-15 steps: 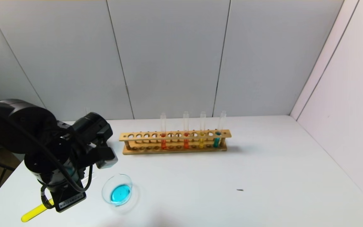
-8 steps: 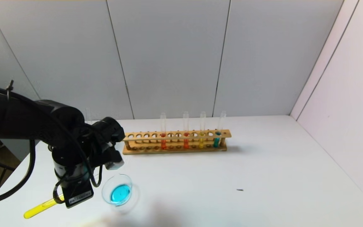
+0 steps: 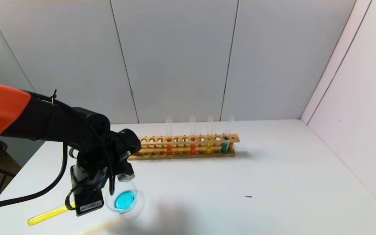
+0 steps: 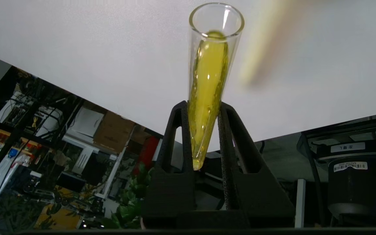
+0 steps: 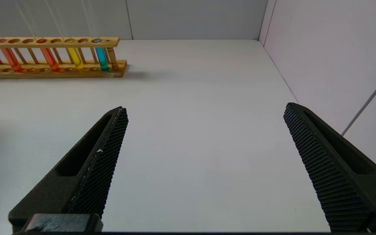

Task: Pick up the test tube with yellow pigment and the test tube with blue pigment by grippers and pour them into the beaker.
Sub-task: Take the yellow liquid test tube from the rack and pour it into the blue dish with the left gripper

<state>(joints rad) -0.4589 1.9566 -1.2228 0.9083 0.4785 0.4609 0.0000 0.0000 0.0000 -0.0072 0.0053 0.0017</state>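
Note:
My left gripper is shut on the test tube with yellow pigment, which lies almost level above the table's front left, just left of the beaker. The beaker holds blue liquid. In the left wrist view the tube sits between the fingers, yellow liquid reaching near its open mouth over bare table. The test tube with blue pigment stands at the right end of the wooden rack. My right gripper is open above bare table, with the blue tube far off.
The rack also holds two orange-red tubes and another yellow one. The table's left edge runs close to the left arm. White walls stand behind and to the right. A small dark speck lies on the table.
The left arm has come down a little with the yellow tube, turning the gripper beside the beaker. The tube now lies flatter. The beaker and rack have not moved.

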